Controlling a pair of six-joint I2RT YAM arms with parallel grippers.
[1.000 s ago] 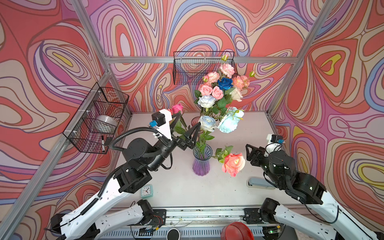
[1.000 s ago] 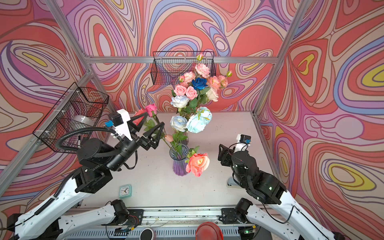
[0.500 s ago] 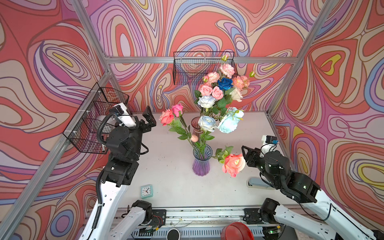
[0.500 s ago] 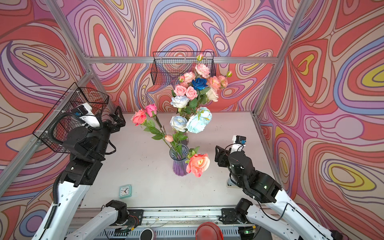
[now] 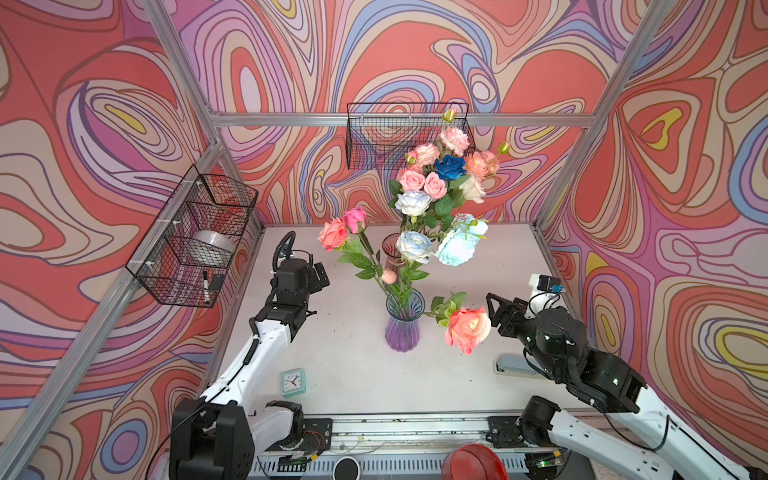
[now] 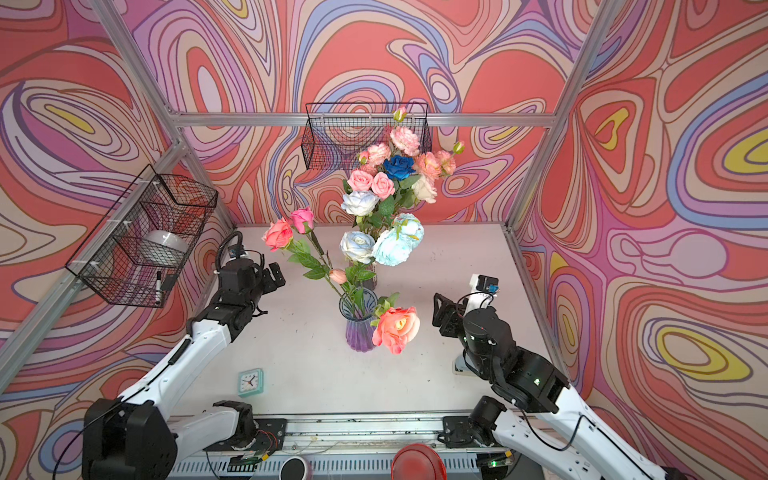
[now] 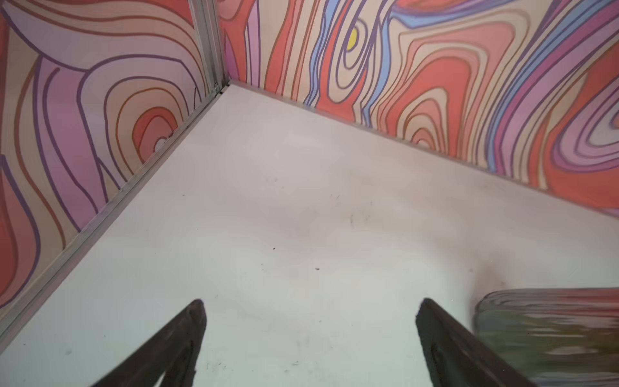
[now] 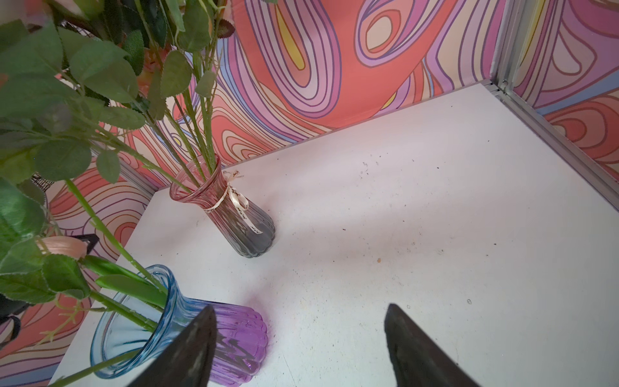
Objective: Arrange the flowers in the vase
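A blue-rimmed purple glass vase stands mid-table. It holds a few of the flowers: a coral rose and a pink rose lean left on long stems, and a peach rose droops over the right side. Behind it a pink-grey vase carries the large bunch of flowers. My left gripper is open over bare table, left of the vases. Just right of the peach rose, my right gripper is open and empty.
A wire basket with a white bowl and a marker hangs on the left wall; another basket hangs on the back wall. A small teal clock and a stapler lie near the front. A red round thing sits at the front rail.
My left gripper has left the stems at the purple vase, swung up and out to the left, then come down there. The coral and pink roses stay in the vase. The right gripper's jaws have widened slightly.
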